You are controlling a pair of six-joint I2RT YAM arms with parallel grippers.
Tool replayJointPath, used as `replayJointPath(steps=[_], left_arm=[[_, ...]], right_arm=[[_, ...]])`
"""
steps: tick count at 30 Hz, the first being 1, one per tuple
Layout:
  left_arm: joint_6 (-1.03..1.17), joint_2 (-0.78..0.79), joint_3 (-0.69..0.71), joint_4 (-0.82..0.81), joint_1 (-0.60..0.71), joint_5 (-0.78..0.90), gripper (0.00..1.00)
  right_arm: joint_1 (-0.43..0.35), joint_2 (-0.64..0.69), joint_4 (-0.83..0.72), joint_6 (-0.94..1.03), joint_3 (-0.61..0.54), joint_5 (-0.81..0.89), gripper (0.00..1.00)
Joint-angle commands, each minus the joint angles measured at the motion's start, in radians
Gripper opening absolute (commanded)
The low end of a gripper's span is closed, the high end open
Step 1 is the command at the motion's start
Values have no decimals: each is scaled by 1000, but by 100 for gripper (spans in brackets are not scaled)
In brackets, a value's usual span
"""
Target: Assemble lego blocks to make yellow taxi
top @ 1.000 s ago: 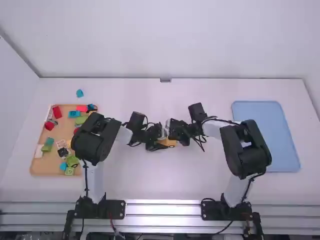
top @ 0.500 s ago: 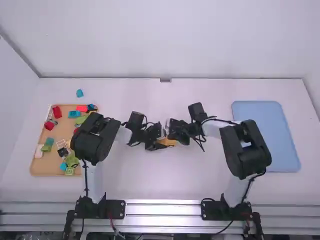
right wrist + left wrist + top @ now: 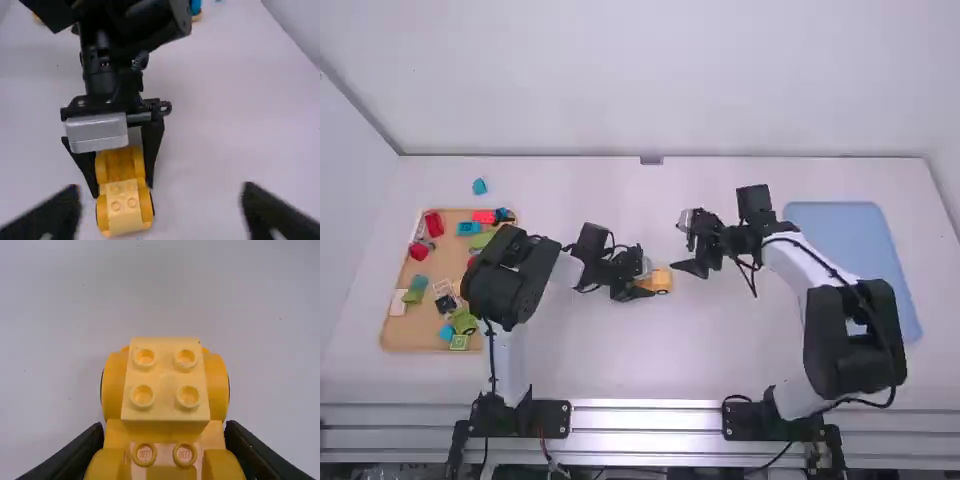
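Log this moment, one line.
Left gripper: shut on yellow car; right gripper: open, empty, clear of car; loose blocks: in tan tray; teal block: on table

My white work table (image 3: 650,360), seen from above
On it lie a tan tray (image 3: 410,335) at left, a teal block (image 3: 479,186) upper left, a blue tray (image 3: 860,225) at right.

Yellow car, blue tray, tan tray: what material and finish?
Yellow car: hard moulded plastic, smooth, slight sheen; round studs and soft highlights show it.
Blue tray: probably plastic, matte; one even colour, rounded corners, no bright glare.
Tan tray: could be plastic or wood, dull finish; plain tan floor with no grain I can make out, so open.
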State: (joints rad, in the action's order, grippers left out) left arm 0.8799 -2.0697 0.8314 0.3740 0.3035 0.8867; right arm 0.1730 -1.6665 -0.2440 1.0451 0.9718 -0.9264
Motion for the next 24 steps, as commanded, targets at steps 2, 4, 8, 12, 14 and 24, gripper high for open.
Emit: replayJointPath(steps=[2,4,8,12,14,24], left_arm=[[-16,-15,-28,-24,-3,-121,69],[-16,-14,-28,-24,-6,-121,98],[-30,-1,-27,-34,-10,-121,99],[-38,80,-27,-122,-34,-145,99],[-38,142,-27,-189,-45,-192,99],[-221,626,-27,-568,-75,-467,99]], right_arm=[[-17,18,-8,-179,14,118,98],[-15,18,-9,-217,10,163,98],[0,18,8,-207,-11,176,98],[8,18,1,-219,-10,200,98],[6,18,2,-234,-10,222,98],[5,18,64,-237,-10,223,98]])
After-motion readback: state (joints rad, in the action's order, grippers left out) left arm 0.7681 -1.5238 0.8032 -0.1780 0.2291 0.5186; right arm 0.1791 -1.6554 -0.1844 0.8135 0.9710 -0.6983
